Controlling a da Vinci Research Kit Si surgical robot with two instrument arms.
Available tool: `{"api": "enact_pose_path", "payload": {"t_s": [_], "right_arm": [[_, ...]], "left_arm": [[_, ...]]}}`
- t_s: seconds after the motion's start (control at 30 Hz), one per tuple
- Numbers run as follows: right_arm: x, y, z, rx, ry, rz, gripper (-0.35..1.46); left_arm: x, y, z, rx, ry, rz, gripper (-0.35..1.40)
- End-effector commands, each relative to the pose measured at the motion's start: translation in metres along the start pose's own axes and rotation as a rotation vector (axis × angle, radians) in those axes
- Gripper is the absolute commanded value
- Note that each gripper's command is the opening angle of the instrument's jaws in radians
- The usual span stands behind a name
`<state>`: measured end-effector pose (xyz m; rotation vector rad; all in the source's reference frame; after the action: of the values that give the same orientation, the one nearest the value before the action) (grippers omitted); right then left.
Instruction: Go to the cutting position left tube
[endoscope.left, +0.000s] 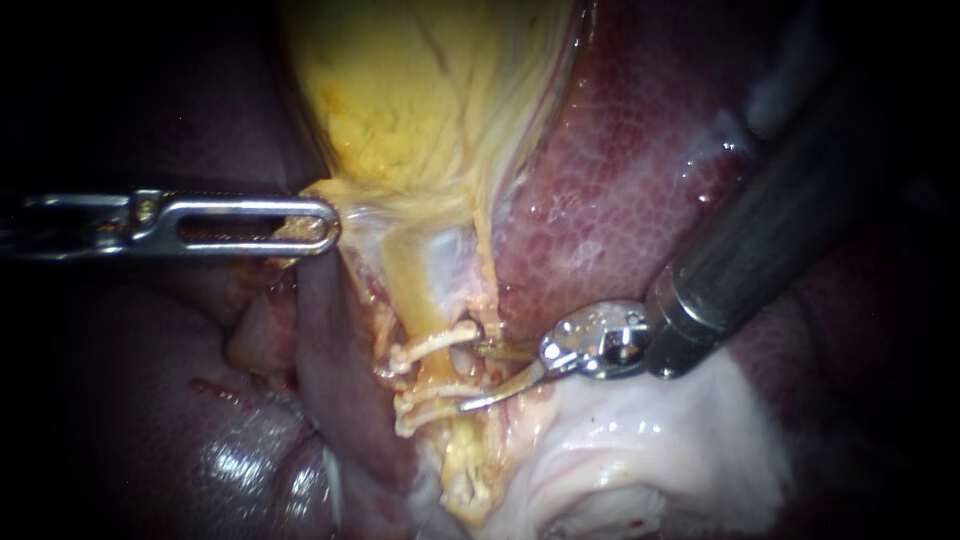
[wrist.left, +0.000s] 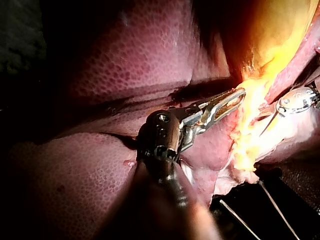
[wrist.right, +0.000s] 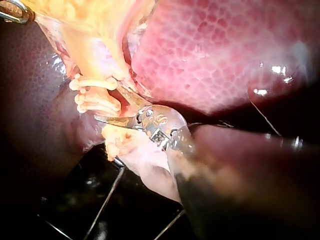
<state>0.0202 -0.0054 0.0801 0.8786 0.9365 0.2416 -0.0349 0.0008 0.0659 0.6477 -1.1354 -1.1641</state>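
While left instrument (endoscope.left: 325, 225) grips gallbladder (endoscope.left: 420, 90), right instrument's (endoscope.left: 471, 373) jaws gape beside clipped tube (endoscope.left: 415, 290)

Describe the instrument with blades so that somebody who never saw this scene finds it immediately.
Start at the yellow gallbladder and follow it down to the tube crossed by pale clips. The right instrument enters from the upper right on a thick dark shaft, its tip at those clips. Unlike the left instrument, whose slotted jaws grip the gallbladder, it ends in thin curved blades, open.
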Motion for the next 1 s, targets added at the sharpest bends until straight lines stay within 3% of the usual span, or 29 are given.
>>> {"api": "enact_pose_path", "payload": {"t_s": [0.03, 0.4, 1.0], "right_arm": [[0.0002, 0.0000, 0.0003, 0.003, 0.016, 0.002, 1.26], [0.0015, -0.0002, 0.0016, 0.172, 0.117, 0.030, 1.18], [0.0033, 0.0003, 0.0038, 0.274, 0.181, 0.042, 1.09]], "left_arm": [[0.0000, 0.0000, 0.0000, 0.000, 0.000, 0.000, -0.35], [0.0000, 0.0004, 0.0001, 0.000, 0.000, 0.001, -0.35], [0.0001, 0.0016, 0.0009, -0.003, -0.003, 0.002, -0.35]]}}
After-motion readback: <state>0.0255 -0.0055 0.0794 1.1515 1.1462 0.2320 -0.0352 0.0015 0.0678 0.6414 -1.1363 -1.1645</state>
